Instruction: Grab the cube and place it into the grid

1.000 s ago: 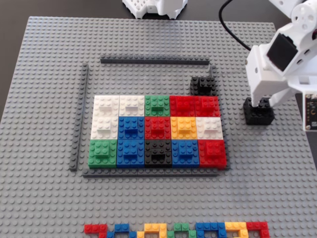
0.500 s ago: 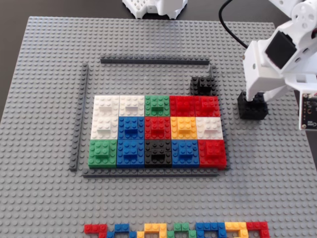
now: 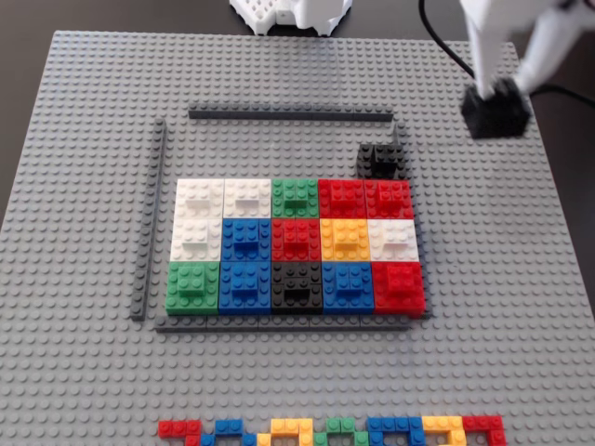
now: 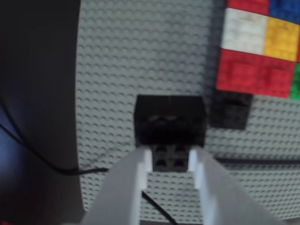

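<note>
My gripper (image 3: pixel 499 93) is shut on the black cube (image 3: pixel 497 111) and holds it above the back right part of the grey baseplate (image 3: pixel 84 139), right of the grid. In the wrist view the cube (image 4: pixel 169 119) sits between my white fingers (image 4: pixel 133 180), pinched by its raised cap, with the gripper (image 4: pixel 171 157) just behind it. The grid (image 3: pixel 246 240) is three rows of coloured square blocks in the plate's middle; its corner shows in the wrist view (image 4: pixel 253 70). A second black block (image 3: pixel 379 161) stands alone above the grid's top right corner, also seen in the wrist view (image 4: pixel 229 110).
Thin dark-grey strips frame the grid at the back (image 3: pixel 290 114), left (image 3: pixel 153 218) and front (image 3: pixel 279 323). A line of small mixed-colour bricks (image 3: pixel 335 430) lies at the front edge. The white arm base (image 3: pixel 290 14) lies off the plate, and a black cable (image 4: pixel 42 159) runs across its back right corner.
</note>
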{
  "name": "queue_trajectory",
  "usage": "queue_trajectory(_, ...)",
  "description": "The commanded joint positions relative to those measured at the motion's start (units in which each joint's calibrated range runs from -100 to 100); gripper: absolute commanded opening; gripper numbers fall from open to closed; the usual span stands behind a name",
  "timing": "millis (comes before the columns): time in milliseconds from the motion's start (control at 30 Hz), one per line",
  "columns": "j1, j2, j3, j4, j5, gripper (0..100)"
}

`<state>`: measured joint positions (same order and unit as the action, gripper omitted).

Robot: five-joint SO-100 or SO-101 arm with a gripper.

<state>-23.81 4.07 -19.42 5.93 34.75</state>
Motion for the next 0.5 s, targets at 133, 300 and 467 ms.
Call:
queue_trajectory(133, 11.2, -23.6, 17.0, -1.5, 5.8, 3)
queue_trajectory(300, 17.4, -29.6, 27.5, -3.1, 9.3, 3)
queue_trajectory(467, 21.6, -33.5, 37.8, -4.8, 12.2, 3)
